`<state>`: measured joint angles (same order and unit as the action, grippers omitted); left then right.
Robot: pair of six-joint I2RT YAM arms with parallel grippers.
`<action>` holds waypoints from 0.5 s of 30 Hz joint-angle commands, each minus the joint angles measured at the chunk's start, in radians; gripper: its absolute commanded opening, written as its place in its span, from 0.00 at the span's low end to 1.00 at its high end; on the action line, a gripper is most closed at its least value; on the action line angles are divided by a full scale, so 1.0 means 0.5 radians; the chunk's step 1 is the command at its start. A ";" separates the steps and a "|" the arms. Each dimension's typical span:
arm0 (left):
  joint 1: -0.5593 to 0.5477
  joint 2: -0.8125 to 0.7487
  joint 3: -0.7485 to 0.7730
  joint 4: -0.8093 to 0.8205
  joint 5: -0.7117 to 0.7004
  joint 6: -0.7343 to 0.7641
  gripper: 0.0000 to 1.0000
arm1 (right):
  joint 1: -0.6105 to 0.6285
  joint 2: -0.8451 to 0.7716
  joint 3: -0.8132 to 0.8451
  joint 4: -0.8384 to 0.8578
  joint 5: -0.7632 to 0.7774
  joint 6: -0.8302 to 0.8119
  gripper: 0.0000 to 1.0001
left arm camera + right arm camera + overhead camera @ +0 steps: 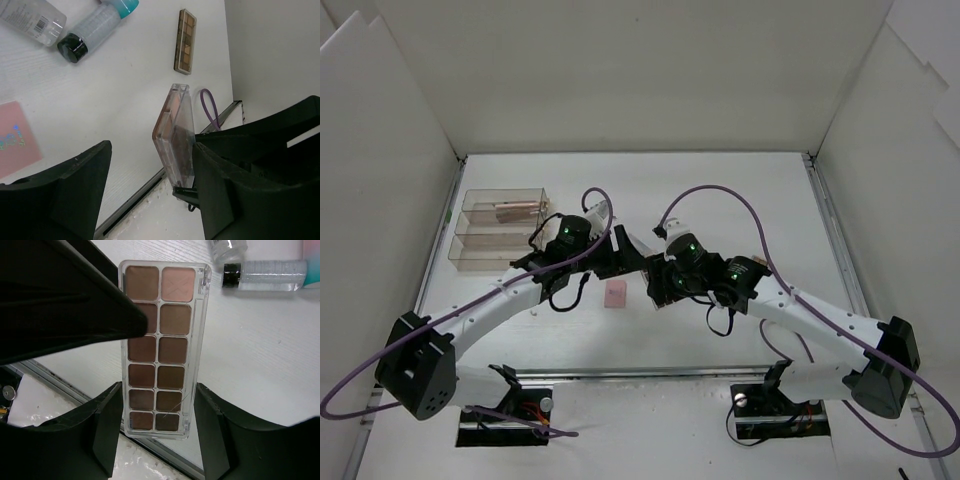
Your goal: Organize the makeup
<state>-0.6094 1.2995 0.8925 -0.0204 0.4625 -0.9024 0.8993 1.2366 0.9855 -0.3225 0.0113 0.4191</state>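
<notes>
1. Left wrist: my left gripper stands spread. The eyeshadow palette is up off the table, edge-on between the fingers. One flat face lies against one finger, and the other finger is well apart from it. Its long axis runs roughly along the fingers, away from the camera. A second palette lies flat on the table beyond.

2. Right wrist: my right gripper pinches that same palette across its width, at the near end. The pans face the camera and the long axis points straight out from the jaws. A left finger crosses in front of the upper pans.

3. Top external: both grippers meet mid-table, and I cannot make out the palette between them. The pink compact lies just nearer. The clear compartmented box sits back-left, on the left arm's side. I judge the left arm is the nearer one for placing, once it pinches across the thin faces.
</notes>
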 commanded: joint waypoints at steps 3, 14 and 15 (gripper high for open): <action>-0.057 0.061 0.114 0.255 0.023 -0.122 0.53 | 0.018 -0.046 0.130 0.056 0.020 -0.040 0.07; -0.057 0.110 0.080 0.421 0.063 -0.245 0.00 | 0.015 0.003 0.186 0.062 0.079 -0.102 0.29; -0.057 0.110 0.080 0.433 0.057 -0.248 0.00 | 0.018 0.003 0.192 0.056 0.112 -0.105 0.48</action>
<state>-0.6353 1.3609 0.8959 0.1127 0.5201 -1.0119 0.8967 1.2457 1.0115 -0.3428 0.0383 0.3950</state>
